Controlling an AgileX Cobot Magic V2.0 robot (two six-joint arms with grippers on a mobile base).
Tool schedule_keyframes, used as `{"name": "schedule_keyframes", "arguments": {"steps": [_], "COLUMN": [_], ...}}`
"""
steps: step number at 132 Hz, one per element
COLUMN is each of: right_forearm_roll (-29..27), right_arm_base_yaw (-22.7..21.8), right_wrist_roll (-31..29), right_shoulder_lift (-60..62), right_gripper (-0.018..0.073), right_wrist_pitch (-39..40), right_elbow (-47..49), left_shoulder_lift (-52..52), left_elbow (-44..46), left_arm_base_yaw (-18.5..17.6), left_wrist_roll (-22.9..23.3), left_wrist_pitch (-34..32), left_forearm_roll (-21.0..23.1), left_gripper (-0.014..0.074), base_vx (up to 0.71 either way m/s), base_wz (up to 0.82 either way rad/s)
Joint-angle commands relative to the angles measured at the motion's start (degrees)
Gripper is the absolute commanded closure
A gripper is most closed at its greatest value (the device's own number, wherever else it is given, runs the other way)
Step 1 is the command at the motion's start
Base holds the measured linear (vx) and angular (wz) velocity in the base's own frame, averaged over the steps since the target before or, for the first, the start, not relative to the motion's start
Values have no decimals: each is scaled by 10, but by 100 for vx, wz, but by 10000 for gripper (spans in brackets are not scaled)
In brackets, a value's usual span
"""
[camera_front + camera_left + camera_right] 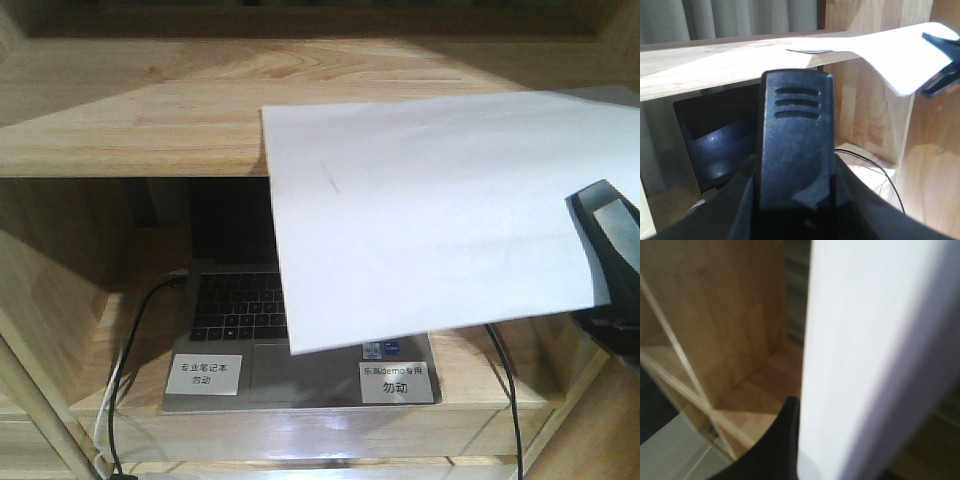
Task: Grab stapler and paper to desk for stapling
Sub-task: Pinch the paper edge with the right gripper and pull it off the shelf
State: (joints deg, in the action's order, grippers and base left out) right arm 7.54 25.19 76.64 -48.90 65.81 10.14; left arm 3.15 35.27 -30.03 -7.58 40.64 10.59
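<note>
Two black grippers, plain and unmarked.
The right gripper (606, 255) has a rounded black shell with a grey inset panel on top and a darker lower part. Seen from the left wrist, its fingers (939, 39) are slim, tapering black blades; its own wrist view shows one smooth, curved black edge. The left gripper (795, 215) appears as glossy black masses with sloping shoulders.

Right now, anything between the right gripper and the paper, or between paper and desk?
Nothing between them: the right gripper clamps the paper at its right edge. The sheet's far part lies on the shelf top, the rest overhanging the laptop. The desk is not in view.
</note>
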Motion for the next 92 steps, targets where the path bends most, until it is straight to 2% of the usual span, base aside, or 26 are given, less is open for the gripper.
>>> {"name": "schedule_keyframes", "arguments": {"steps": [1,25,56,70,92], "right_forearm_roll": [31,63,41,40,41], "right_arm_base_yaw": [0,0,-4,-46,-128], "right_wrist_roll": [5,12,12,14,75], "right_shoulder_lift": [25,72,150,187,250], "right_gripper": [565,565,565,565,565], "right_wrist_pitch": [74,67,33,29,-9], "right_elbow": [16,16,16,16,15], "left_shoulder_lift": [8,8,8,8,8], "left_elbow": [14,14,14,14,14], "left_arm_base_yaw": [-1,-1,-1,-1,-1], "left_wrist_roll": [-1,-1,-1,-1,-1], "left_wrist_pitch": [-67,-67,-67,-67,-67], "left_forearm_roll": [10,10,10,10,10], "left_gripper": [603,603,603,603,603], "base_vx": [0,0,0,0,0], "base_wz": [0,0,0,0,0]}}
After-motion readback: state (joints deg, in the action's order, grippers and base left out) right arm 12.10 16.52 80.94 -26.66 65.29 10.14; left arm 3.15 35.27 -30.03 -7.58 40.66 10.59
